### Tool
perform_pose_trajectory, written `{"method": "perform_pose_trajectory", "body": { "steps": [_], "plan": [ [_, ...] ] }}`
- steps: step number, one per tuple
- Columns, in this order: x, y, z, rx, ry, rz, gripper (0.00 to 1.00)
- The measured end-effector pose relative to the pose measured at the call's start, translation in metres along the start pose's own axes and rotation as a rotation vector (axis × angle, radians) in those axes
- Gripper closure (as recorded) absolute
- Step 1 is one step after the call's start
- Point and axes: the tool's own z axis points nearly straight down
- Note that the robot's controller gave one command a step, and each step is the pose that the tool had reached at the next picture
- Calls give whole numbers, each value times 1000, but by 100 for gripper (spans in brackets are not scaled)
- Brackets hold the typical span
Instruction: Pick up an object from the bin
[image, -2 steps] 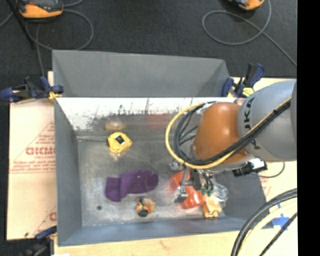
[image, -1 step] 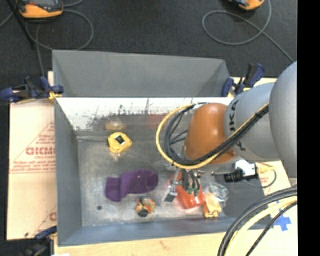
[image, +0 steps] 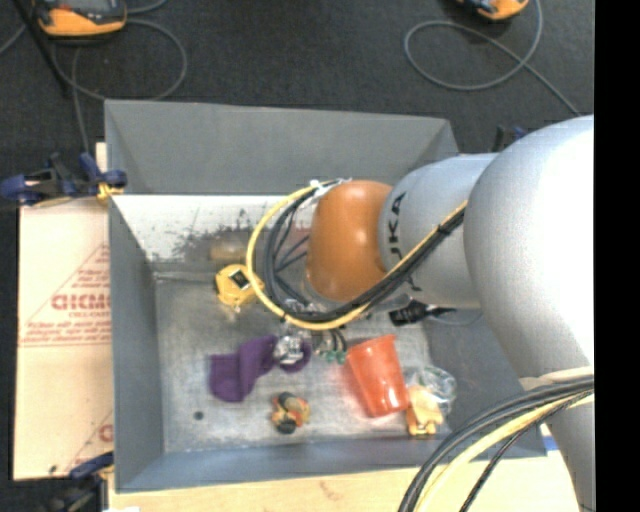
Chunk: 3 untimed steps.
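1. The grey arm (image: 520, 230) reaches in from the right, with an orange cover (image: 345, 238) and looped yellow and black cables at its wrist.
2. The grey metal bin (image: 135, 330) holds a few loose things spread over its floor.
3. An orange plastic cup (image: 376, 377) lies on its side right of the bin's middle, just beside the wrist.
4. A crumpled purple cloth (image: 240, 368) lies left of the middle; its right end is directly beneath the hand.
5. The hand (image: 292, 348) is low over that end of the cloth. Whether it is apart, together or clamped on the cloth cannot be told.
6. A clear plastic piece (image: 436, 381) lies beside the cup, at the bin's right side.
7. A yellow block (image: 233, 283) sits near the back wall.
8. A small yellow-tan toy (image: 423, 416) lies in the front right corner.
9. A small dark and orange thing (image: 289, 411) lies near the front wall, below the cloth.
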Motion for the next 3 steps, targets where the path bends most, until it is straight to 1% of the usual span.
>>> {"method": "perform_pose_trajectory", "body": {
  "steps": [1, 2, 3],
  "plan": [
    [0, 0, 0, 0, 0, 0, 100],
    [7, 18, -115, 2, -1, -16, 100],
    [7, 18, -115, 2, -1, -17, 100]
  ]
}}
